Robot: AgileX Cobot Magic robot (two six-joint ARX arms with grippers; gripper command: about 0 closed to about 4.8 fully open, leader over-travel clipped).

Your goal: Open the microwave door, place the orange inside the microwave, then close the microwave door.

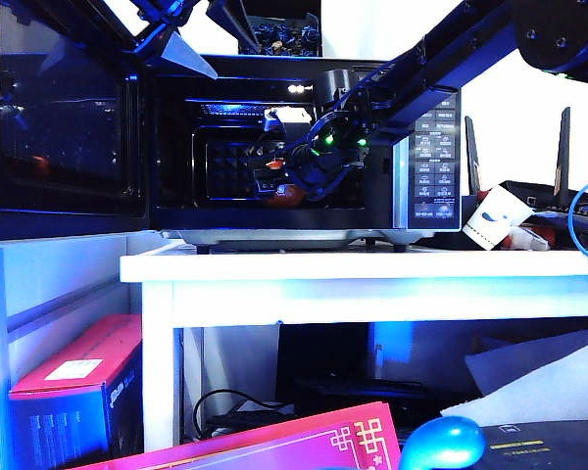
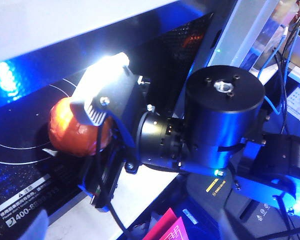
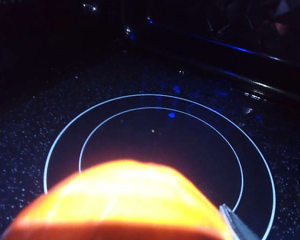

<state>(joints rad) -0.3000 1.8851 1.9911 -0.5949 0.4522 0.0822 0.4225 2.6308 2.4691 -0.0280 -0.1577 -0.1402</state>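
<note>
Orange [image 2: 72, 127] inside microwave [image 1: 274, 147], right tool [image 2: 97, 150] astride

My exterior cam sits low out front, facing the microwave [image 1: 274, 137] straight on. Left wrist looks in from outside; right wrist's super close inside. All catch the orange [image 3: 120, 200].
</note>
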